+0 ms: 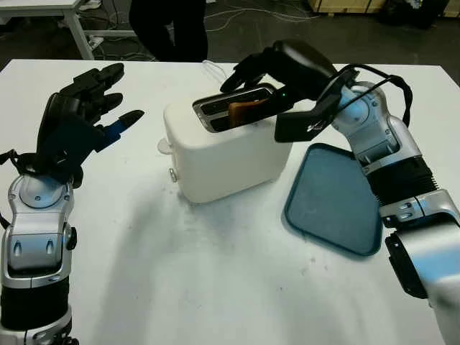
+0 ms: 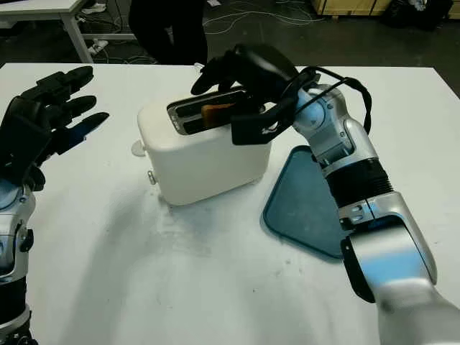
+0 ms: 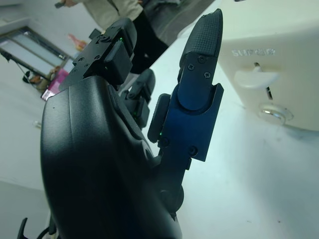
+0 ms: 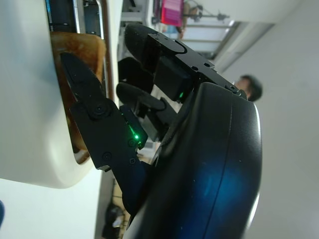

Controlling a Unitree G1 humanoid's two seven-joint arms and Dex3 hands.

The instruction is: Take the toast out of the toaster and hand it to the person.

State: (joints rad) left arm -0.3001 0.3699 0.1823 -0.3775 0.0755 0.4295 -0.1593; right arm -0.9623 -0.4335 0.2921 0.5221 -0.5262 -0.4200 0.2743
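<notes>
Nearest to us, our two arms rise from the bottom edge of the head views, over the white table (image 1: pixel 215 287).

Largest on that table is the cream toaster (image 1: pixel 223 154), standing about the middle, its slots on top and its lever and knob on the end toward nine o'clock. Next in size is the blue tray (image 1: pixel 334 201), lying flat just beside the toaster at about four o'clock from it, touching or nearly touching the toaster's base; we cannot tell which.

Our right hand (image 2: pixel 241 79) reaches over the toaster's top at its three o'clock end. From the wrist we see its fingers (image 4: pixel 94 114) still open, only one dark finger at the toast, lying across the brown face; they do not pinch it yet. That toast (image 1: pixel 244 111) stands in the slot nearer us, at its three o'clock end, its upper edge poking a little above the rim.

Our left hand (image 1: pixel 83 122) is raised above the table at nine o'clock from the toaster, well apart from it, open and holding nothing.

At twelve o'clock, beyond the table's far edge, a person (image 1: pixel 169 25) in dark trousers stands.
</notes>
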